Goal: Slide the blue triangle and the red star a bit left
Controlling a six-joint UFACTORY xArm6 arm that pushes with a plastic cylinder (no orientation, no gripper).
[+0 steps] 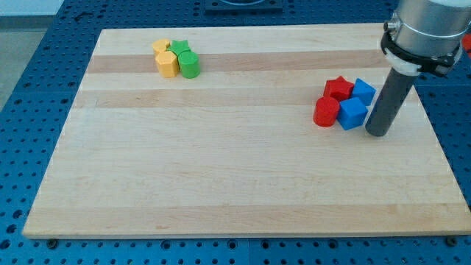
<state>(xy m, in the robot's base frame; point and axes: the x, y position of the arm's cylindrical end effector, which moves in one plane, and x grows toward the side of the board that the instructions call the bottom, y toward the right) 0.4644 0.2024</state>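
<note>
The red star (338, 88) sits at the view's right in a tight cluster. A blue block (363, 91) touches its right side; its shape is hard to make out. A second blue block (352, 113), cube-like, lies just below, and a red cylinder (326, 112) lies at the cluster's lower left. My tip (377, 133) rests on the board just right of the lower blue block, very close to it or touching; I cannot tell which.
A second cluster lies at the view's top left: a yellow block (167, 64), a green cylinder (190, 65), a smaller yellow block (161, 46) and a green block (180, 48). The board's right edge (434, 125) is close to my tip.
</note>
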